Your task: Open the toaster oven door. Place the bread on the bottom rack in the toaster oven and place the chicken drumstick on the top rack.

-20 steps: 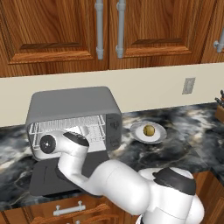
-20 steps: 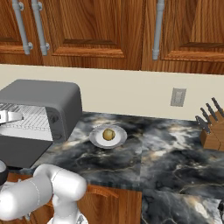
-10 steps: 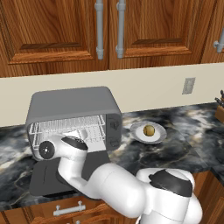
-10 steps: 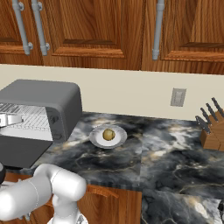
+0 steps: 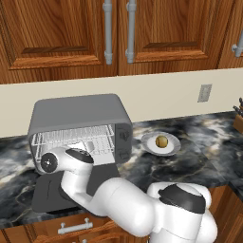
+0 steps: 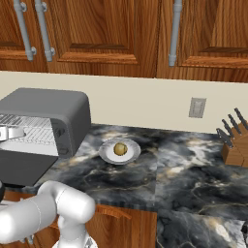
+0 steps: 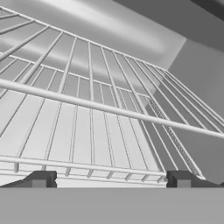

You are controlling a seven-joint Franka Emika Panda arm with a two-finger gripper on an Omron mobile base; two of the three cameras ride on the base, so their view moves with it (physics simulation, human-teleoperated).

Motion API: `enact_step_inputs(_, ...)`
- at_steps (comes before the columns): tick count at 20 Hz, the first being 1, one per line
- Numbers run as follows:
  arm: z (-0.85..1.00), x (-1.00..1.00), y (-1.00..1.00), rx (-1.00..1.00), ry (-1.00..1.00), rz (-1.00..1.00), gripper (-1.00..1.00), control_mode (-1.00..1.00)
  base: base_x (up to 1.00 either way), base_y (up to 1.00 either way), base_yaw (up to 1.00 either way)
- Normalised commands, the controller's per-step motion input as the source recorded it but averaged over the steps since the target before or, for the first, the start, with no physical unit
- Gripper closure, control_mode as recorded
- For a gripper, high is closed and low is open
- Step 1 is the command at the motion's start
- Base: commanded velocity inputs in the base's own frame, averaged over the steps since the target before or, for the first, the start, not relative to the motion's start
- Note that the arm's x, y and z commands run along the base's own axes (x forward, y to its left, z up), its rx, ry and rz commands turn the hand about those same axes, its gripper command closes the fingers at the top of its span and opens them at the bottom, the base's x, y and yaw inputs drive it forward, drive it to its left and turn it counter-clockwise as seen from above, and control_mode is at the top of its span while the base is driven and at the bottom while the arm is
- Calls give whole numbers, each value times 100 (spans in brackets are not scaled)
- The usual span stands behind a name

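The grey toaster oven (image 5: 78,114) (image 6: 46,104) stands on the counter's left. Its dark door (image 5: 47,194) (image 6: 19,167) is folded down flat in front. My gripper (image 5: 90,145) (image 7: 111,180) reaches into the oven cavity, open, with nothing between its fingers. Silver wire shelves (image 5: 76,134) show inside. In the hand view a wire rack (image 7: 92,113) spreads just ahead of the fingertips; I cannot tell whether it is the top rack or the bottom rack. The bread (image 5: 162,141) (image 6: 120,148), a round yellowish roll, lies on a plate to the oven's right. The chicken drumstick is out of view.
The grey plate (image 5: 149,144) (image 6: 104,154) sits on the dark marble counter (image 5: 199,156). A knife block (image 6: 236,143) stands at the far right. Wooden wall cabinets (image 5: 118,33) hang above, and a wall outlet (image 6: 196,107) is on the backsplash.
My forearm has shifted slightly left and lower in front of the oven opening. The jaws stay open. The roll and plate have not moved.
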Motion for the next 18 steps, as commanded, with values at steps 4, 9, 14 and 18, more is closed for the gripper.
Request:
enact_step_inputs(4,-7,0,0,2,1,-2,-100,-100,0,0,0)
enact_step_inputs(9,-4,5,0,4,0,-5,-100,-100,0,0,0)
enact_step_inputs(14,-1,13,0,6,0,-7,-100,-100,0,0,0)
enact_step_inputs(18,-3,7,0,9,0,-9,-100,-100,0,0,0)
